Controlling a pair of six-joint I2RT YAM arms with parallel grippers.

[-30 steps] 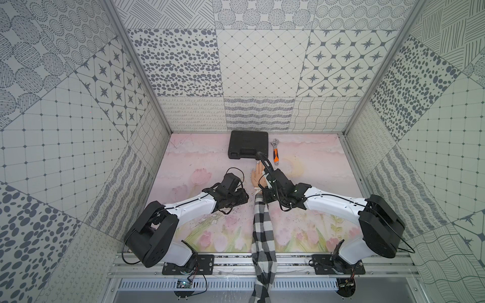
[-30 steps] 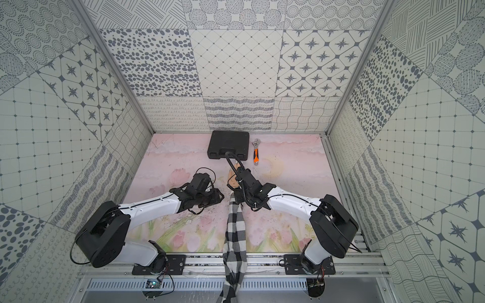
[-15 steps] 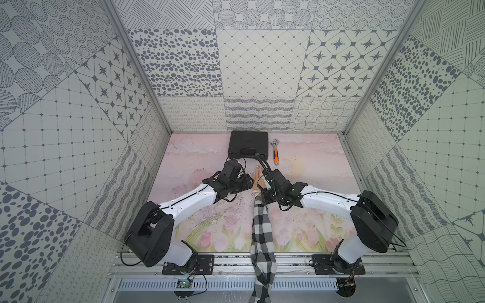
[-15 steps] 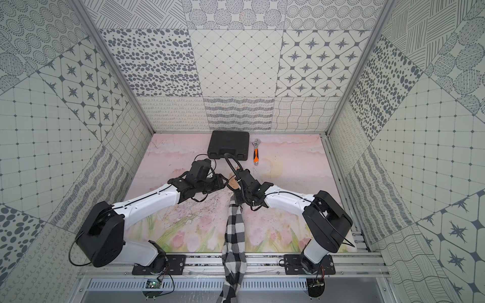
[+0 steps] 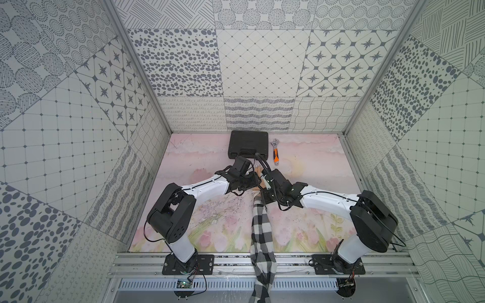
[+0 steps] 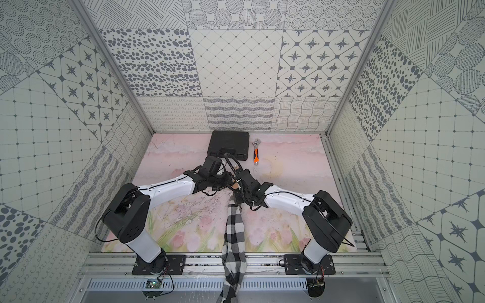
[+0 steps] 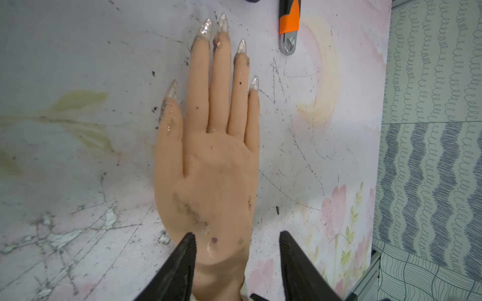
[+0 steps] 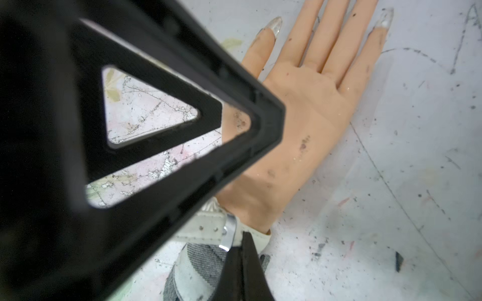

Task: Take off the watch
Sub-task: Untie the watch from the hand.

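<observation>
Off-white strap material was seen wrapped around the wrist of one mannequin hand (image 8: 307,112), between the heel of the palm and the cuff of one checked sleeve (image 8: 203,260). This was the watch (image 8: 208,229), one in number. Only its strap and one silvery buckle (image 8: 229,232) were shown, and two punched holes were counted beside the buckle.

The right end effector (image 8: 244,242) was pressed together, its tip laid against the strap just past the buckle. Whether any strap was caught in it could not be told. One blurred black triangular frame (image 8: 156,104) covered much of that wrist view.

The left end effector (image 7: 236,235) was held spread over the heel of the palm. One of its two black fingers (image 7: 180,265) was placed over the thumb side and the other beyond the opposite edge, and nothing was pinched.

The hand was laid palm up on the flower-printed tabletop (image 7: 78,156). Five fingers were counted, each tipped with one long clear glittered nail (image 7: 204,28).

In both top views one black case (image 5: 248,144) (image 6: 228,145) was set at the far edge, with one orange-handled wrench (image 5: 275,154) (image 6: 256,156) just beside it. Whether either bore lettering could not be told at that size.
</observation>
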